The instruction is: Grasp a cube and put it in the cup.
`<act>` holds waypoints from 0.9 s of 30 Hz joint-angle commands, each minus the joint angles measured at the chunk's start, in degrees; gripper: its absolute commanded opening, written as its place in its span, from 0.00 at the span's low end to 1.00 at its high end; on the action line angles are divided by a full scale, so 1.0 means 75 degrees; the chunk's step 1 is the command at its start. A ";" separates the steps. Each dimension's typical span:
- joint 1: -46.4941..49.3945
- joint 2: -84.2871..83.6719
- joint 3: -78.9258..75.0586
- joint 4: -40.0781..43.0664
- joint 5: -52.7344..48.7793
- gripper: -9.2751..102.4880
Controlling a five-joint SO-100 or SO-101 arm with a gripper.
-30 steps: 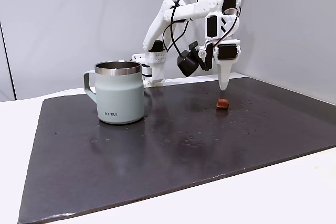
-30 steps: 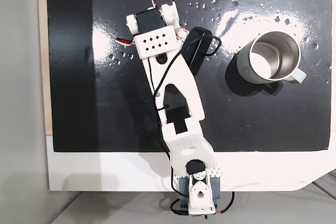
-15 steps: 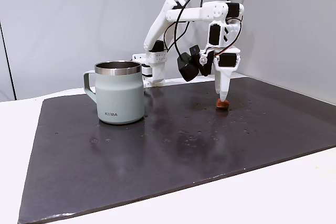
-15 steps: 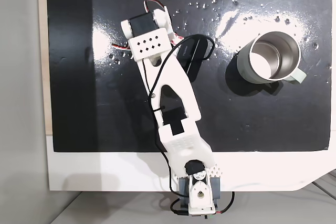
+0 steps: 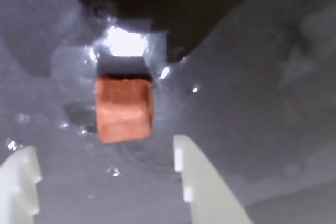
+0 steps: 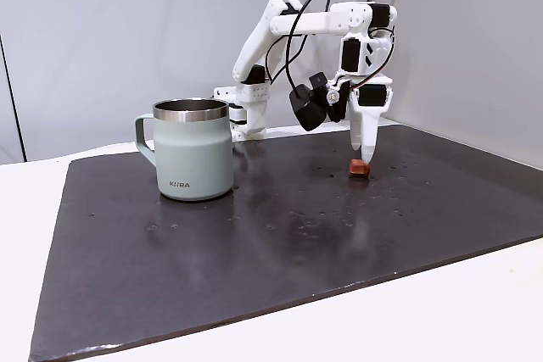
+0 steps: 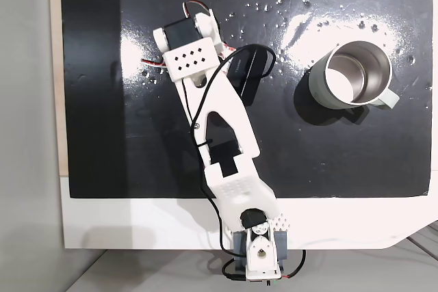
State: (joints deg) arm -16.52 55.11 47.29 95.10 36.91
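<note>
Since half a second ago the arm has swung slightly right in a fixed view; the cube (image 6: pixel 361 168) lies on the dark mat (image 6: pixel 254 235), just ahead of the gripper (image 5: pixel 105 174), whose white fingers (image 5: pixel 202 182) stand apart, not touching it; the cup (image 6: pixel 192 150) stands upright well to the left.

White arm (image 7: pixel 217 111) angled across black mat (image 7: pixel 342 148), steel-lined cup (image 7: pixel 352 74) well apart at right.
</note>
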 commanded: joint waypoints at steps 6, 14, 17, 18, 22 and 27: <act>0.0141 -0.0715 -0.1254 0.0375 -0.0129 0.33; 0.0188 -0.1336 -0.1746 0.0539 -0.0176 0.31; 0.0223 -0.1465 -0.1816 0.0563 -0.0223 0.31; 0.0234 -0.1500 -0.1828 0.0574 -0.0223 0.30; 0.0305 -0.1535 -0.1875 0.0621 -0.0246 0.27; 0.0352 -0.1535 -0.1887 0.0656 -0.0211 0.17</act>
State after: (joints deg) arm -14.50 42.98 35.86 98.88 35.60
